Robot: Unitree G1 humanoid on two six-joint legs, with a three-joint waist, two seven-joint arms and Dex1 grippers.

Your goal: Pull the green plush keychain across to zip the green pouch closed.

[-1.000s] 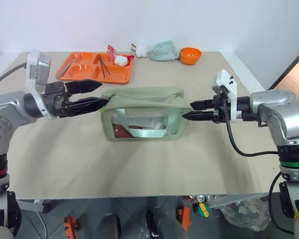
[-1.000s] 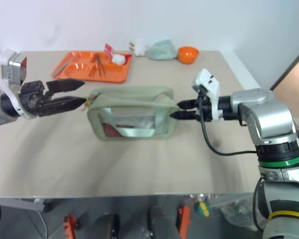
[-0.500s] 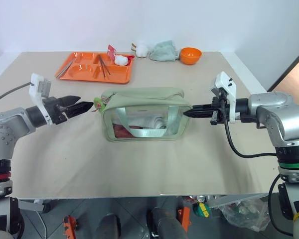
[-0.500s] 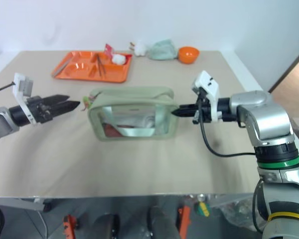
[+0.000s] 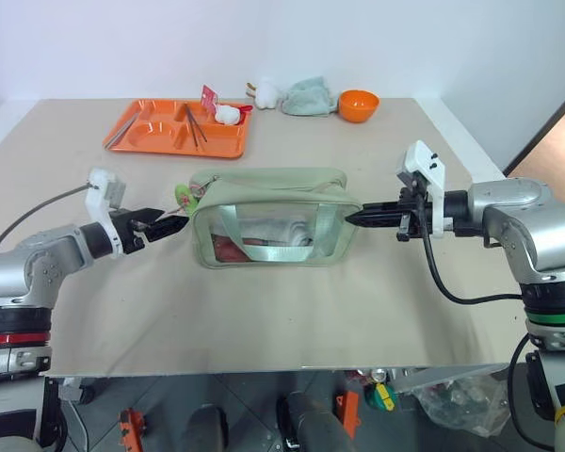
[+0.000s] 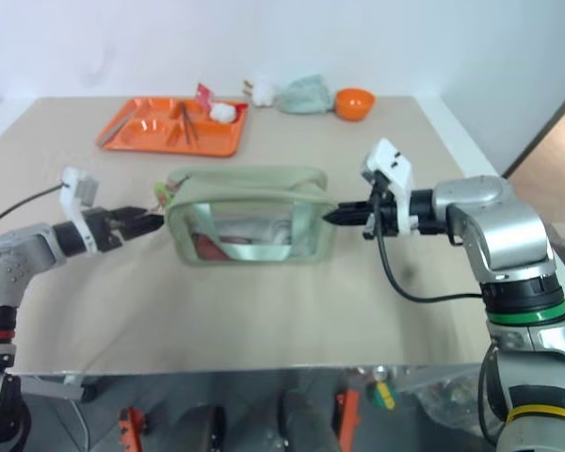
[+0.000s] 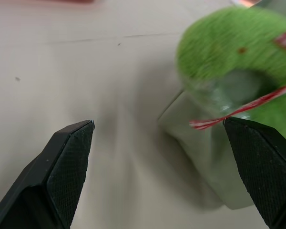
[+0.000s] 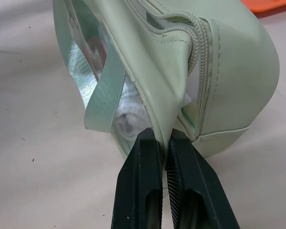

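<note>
Green pouch [image 5: 271, 217] sits mid-worktop [image 5: 264, 311], zipper open. Right end effector [image 8: 163, 143] has just clamped pouch end flap. Left end effector [image 5: 169, 224], jaws wide and empty, has dropped beside green plush keychain [image 7: 229, 62]. You grasp keychain next.

Just ahead of the left end effector [image 7: 157, 143], the keychain [image 7: 229, 52] is blurred and cut off by the wrist picture's edge, so its shape cannot be told. The pouch [image 5: 268, 217] contents behind its clear side are too muddled to name. Small things beyond it on the tray [image 5: 151, 132] include thin sticks, a white wad and a red card.
</note>
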